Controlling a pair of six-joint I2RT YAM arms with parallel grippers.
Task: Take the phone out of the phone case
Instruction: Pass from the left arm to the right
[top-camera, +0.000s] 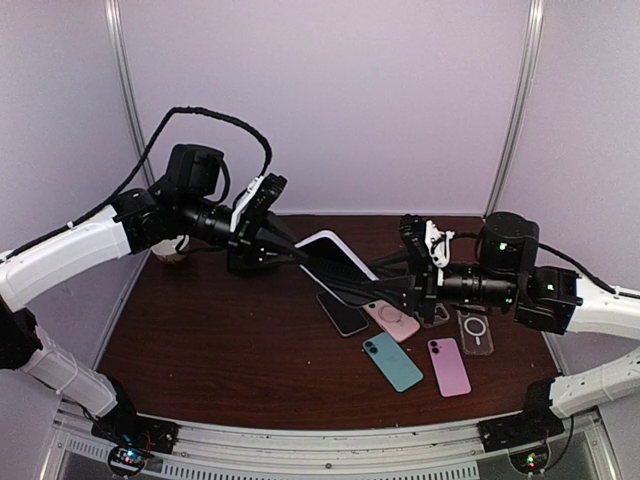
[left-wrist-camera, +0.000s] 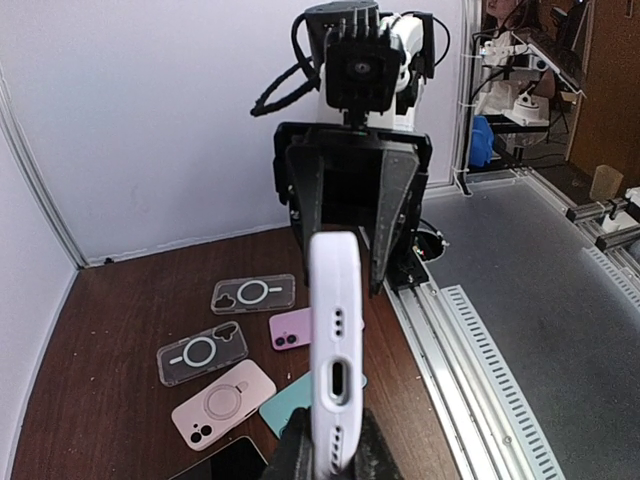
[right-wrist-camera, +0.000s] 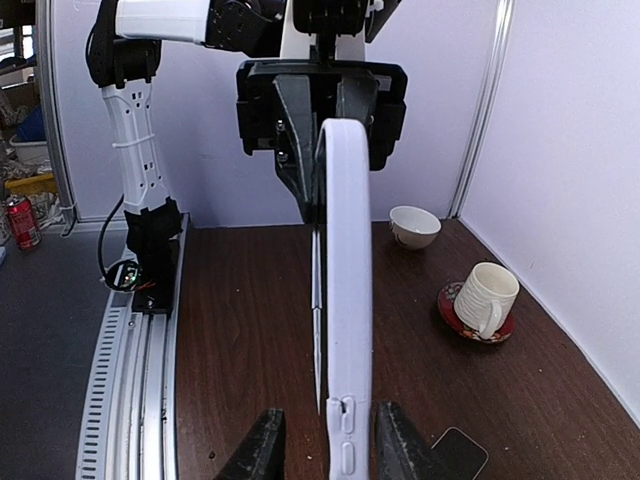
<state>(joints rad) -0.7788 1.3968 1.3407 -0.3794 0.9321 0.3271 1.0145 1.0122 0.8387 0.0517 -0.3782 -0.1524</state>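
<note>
- Top external view: the white phone case (top-camera: 322, 238), with the phone (top-camera: 337, 265) seated in it, is held in the air between the two arms, tilted, well above the table (top-camera: 220, 350). Lifting it there gives both grippers access to opposite ends.
- Left gripper (top-camera: 290, 252): clamped on one end of the case. In the left wrist view the fingers (left-wrist-camera: 300, 452) hug both faces just below the charging port, so this arm serves as the anchor.
- Right gripper (top-camera: 388, 292): set at the far end, jaws straddling the case edge. In the right wrist view the fingers stand open around the case, so there is no firm grip yet.
- Judgement: an opposed hold would suit peeling the rim back or pushing the phone out; the phone is not yet free.
- Below lie spare items, apart from the work: a teal phone (top-camera: 392, 361), a pink phone (top-camera: 449, 366) and a clear case (top-camera: 475, 331).
</note>
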